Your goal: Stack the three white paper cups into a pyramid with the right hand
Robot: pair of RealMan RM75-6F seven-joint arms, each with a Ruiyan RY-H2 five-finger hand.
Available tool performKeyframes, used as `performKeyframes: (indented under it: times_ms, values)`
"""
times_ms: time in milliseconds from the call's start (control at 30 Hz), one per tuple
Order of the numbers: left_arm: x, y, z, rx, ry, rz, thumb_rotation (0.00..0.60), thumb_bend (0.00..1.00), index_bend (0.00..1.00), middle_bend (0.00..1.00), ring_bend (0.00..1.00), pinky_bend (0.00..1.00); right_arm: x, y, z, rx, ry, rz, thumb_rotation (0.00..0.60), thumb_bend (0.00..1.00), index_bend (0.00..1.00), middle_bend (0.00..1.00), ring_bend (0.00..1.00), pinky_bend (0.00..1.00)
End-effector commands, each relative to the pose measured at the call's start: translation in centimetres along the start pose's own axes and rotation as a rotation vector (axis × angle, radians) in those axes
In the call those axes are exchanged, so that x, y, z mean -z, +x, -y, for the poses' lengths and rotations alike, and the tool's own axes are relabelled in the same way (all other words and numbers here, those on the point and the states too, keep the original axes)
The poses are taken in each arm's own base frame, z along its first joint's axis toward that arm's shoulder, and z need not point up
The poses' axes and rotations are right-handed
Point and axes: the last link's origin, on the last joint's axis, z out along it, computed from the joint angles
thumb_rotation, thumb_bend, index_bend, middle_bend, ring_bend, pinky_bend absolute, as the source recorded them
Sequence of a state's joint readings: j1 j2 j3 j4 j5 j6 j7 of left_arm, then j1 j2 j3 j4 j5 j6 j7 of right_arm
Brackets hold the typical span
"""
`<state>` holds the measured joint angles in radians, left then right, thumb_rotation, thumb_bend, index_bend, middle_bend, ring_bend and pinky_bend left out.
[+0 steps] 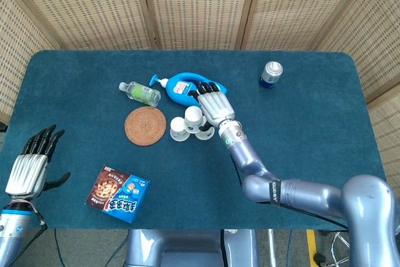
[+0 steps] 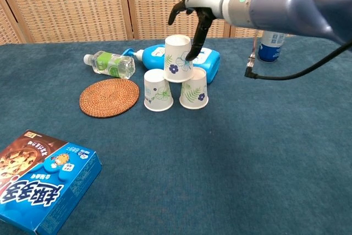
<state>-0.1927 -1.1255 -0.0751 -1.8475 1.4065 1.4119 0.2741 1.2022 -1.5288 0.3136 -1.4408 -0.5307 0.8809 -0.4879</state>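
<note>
White top cup [image 2: 177, 59] caps the pyramid; right hand [image 2: 193, 12] hovers above, fingers spread, holding nothing.

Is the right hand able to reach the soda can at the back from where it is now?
Probably yes. The right hand is open above the cups, and the table between it and the soda can is bare.
</note>
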Motion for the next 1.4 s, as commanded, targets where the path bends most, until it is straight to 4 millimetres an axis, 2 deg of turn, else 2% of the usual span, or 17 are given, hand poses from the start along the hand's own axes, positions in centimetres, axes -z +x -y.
performKeyframes:
  times_ms: [33,167,333,500,700,767,900,1133,1300,1400]
  values:
    - [0.0,0.0,0.0,0.001,0.001,0.002,0.6,0.23,0.08,0.0,0.0,0.08,1.7,1.1,-1.7,0.023,-0.029,-0.028,0.6,0.15,0.21,0.0,0.0,0.06]
    - [-0.1,-0.1,0.0,0.003,0.002,0.006,0.6,0.23,0.08,0.0,0.0,0.08,4.4,2.0,-4.8,0.028,-0.083,-0.051,0.6,0.15,0.21,0.0,0.0,0.06]
    - [-0.1,-0.3,0.0,0.005,0.0,0.014,0.6,0.23,0.08,0.0,0.0,0.08,9.0,2.2,-10.0,0.058,-0.166,-0.087,0.6,0.15,0.15,0.0,0.0,0.05]
    - [-0.2,-0.7,-0.1,0.004,-0.003,0.017,0.6,0.23,0.07,0.0,0.0,0.08,14.9,0.8,-15.4,0.086,-0.242,-0.142,0.6,0.15,0.1,0.0,0.0,0.05]
    - [-0.1,-0.9,-0.2,-0.003,-0.006,0.013,0.6,0.23,0.06,0.0,0.0,0.08,21.2,-1.0,-20.0,0.124,-0.313,-0.205,0.6,0.15,0.08,0.0,0.0,0.04]
    - [0.0,-0.9,-0.3,-0.003,-0.009,0.01,0.6,0.23,0.06,0.0,0.0,0.08,22.3,-1.4,-20.6,0.123,-0.318,-0.217,0.6,0.15,0.08,0.0,0.0,0.04]
    - [0.3,-1.0,-0.5,-0.002,-0.02,0.003,0.6,0.23,0.04,0.0,0.0,0.08,25.9,-2.5,-21.8,0.14,-0.331,-0.259,0.6,0.15,0.07,0.0,0.0,0.04]
    - [0.9,-1.1,-0.6,-0.002,-0.027,0.002,0.6,0.23,0.03,0.0,0.0,0.08,30.6,-4.1,-21.8,0.131,-0.301,-0.329,0.6,0.15,0.06,0.0,0.0,0.04]
    - [1.5,-1.0,-0.3,-0.007,-0.024,-0.006,0.6,0.23,0.03,0.0,0.0,0.08,33.3,-5.3,-22.1,0.128,-0.304,-0.337,0.6,0.15,0.06,0.0,0.0,0.03]
    - [1.4,-0.8,-0.2,-0.011,-0.024,-0.017,0.6,0.23,0.03,0.0,0.0,0.08,33.6,-5.6,-22.4,0.135,-0.308,-0.331,0.6,0.15,0.06,0.0,0.0,0.03]
